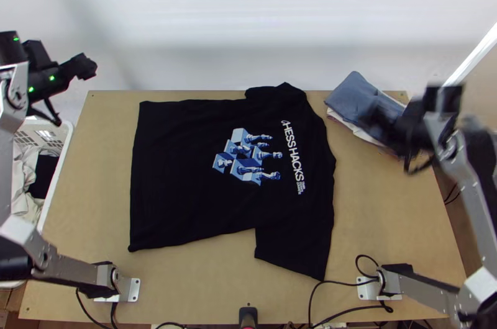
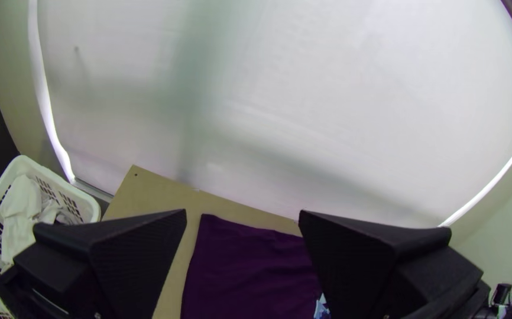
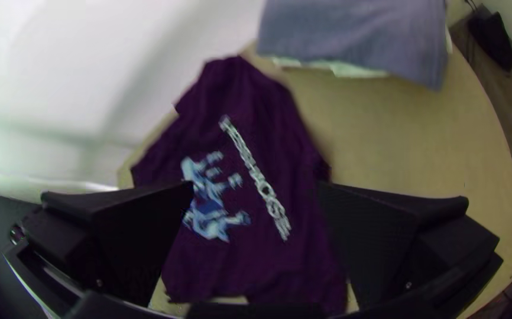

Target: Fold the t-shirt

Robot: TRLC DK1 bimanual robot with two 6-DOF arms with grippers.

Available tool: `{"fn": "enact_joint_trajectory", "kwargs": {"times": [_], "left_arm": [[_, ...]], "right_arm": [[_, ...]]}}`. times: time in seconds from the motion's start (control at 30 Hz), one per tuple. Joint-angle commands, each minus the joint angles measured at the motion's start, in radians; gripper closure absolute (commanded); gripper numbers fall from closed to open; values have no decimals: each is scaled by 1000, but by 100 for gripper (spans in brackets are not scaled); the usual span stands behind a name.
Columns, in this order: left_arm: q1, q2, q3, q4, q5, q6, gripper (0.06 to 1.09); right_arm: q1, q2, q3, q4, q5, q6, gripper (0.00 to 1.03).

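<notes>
A black shirt [image 1: 180,174] lies spread flat on the table [image 1: 391,223], its hem toward the left. Left of the shirt are the left pincer [image 1: 85,67], spread, and a basket [image 1: 61,161] of clothes. Right of the shirt are folded cloths [image 1: 357,96] and the right pincer [image 1: 376,121], also spread.

**Blur right, cropping left**

The right tool [image 1: 374,119] smears in my top view, masking part of the stacked cloths [image 1: 355,94]. The basket [image 1: 61,171] runs off that view's left edge. On my left wrist view, the bottom edge cuts the t-shirt [image 2: 244,272] and a finger [image 2: 356,266] hides some. I can't read its tiniest print [image 1: 300,187].
</notes>
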Motion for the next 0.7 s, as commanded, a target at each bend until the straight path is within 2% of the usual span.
{"fn": "enact_joint_trajectory", "kwargs": {"times": [0.0,0.07,0.17,0.27,0.33,0.4,0.67], "left_arm": [[-11,-65,-72,-21,15,17,16],[-17,-94,-96,-21,15,17,16],[-23,-122,-122,-27,15,18,16],[-29,-140,-131,-40,15,17,16],[-37,-149,-133,-50,15,17,16],[-40,-162,-139,-57,15,18,16],[-40,-200,-164,-75,15,21,16]], "right_arm": [[-7,-122,-227,-35,-26,-140,9],[-4,-173,-323,-58,-29,-209,11],[-19,-223,-436,-58,-32,-258,21],[-16,-242,-525,-49,-32,-272,37],[7,-254,-586,-24,-32,-276,38],[35,-254,-629,-3,-32,-276,45],[96,-236,-724,108,-32,-258,45]]}}
